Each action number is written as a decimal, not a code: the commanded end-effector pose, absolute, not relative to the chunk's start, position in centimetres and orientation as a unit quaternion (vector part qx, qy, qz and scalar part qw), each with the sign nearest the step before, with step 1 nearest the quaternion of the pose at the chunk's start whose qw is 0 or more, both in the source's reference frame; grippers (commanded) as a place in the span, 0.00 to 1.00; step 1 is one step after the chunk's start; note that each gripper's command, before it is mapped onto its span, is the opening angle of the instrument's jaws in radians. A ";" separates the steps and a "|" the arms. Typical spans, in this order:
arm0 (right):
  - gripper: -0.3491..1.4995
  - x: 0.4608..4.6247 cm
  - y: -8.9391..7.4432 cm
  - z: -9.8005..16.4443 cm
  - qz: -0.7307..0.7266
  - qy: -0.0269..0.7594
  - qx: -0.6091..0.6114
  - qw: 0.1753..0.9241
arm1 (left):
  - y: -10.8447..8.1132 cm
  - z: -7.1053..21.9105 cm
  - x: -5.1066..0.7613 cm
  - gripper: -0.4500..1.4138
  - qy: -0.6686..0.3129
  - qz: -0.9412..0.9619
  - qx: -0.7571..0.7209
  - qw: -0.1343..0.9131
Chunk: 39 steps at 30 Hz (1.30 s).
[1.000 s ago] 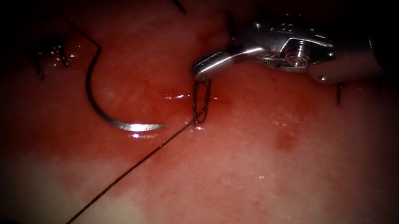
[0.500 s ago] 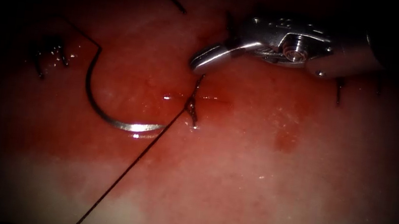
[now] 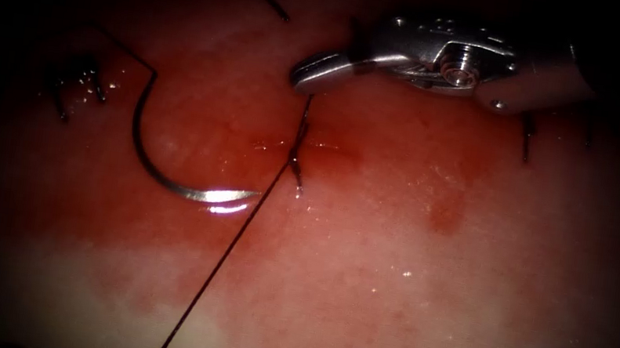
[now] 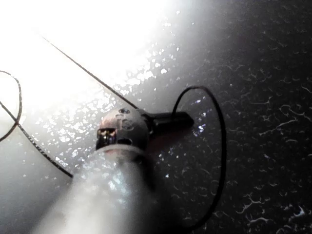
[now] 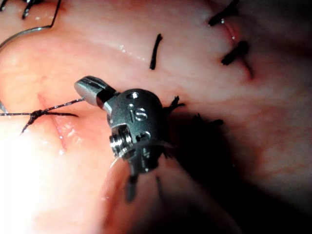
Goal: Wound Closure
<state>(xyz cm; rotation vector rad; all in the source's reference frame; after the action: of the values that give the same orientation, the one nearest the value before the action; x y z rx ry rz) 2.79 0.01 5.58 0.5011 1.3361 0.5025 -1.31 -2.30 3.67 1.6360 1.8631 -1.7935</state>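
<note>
Lying free on the tissue left of the cut, the needle is unheld. At the cut sits the knot; beyond it, the right tool clamps thread, likely for tension. The left tool grips thread too.

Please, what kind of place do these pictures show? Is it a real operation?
Probably a bench for suturing practice, not an operation. A robotic needle driver, the right tool, holds the thread above a knot on pork tissue. The curved needle lies free on the tissue, left of the cut.
</note>
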 end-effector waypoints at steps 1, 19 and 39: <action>0.00 2.85 0.0 5.7 0.228 0.604 0.215 0.733 | -2.4 3.7 -1.42 0.00 0.609 -0.584 0.536 0.037; 0.00 2.70 0.0 5.6 0.224 0.567 0.155 0.778 | -2.7 4.0 -1.59 0.00 0.602 -0.583 0.544 0.040; 0.43 2.59 -0.2 5.3 0.225 0.613 0.183 0.735 | -2.2 3.2 -1.17 0.00 0.498 -0.640 0.585 0.016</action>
<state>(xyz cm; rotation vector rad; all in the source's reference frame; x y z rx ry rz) 2.53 -0.09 5.27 0.3972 1.3532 0.5010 -1.06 -1.98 3.14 1.8259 1.5143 -2.0079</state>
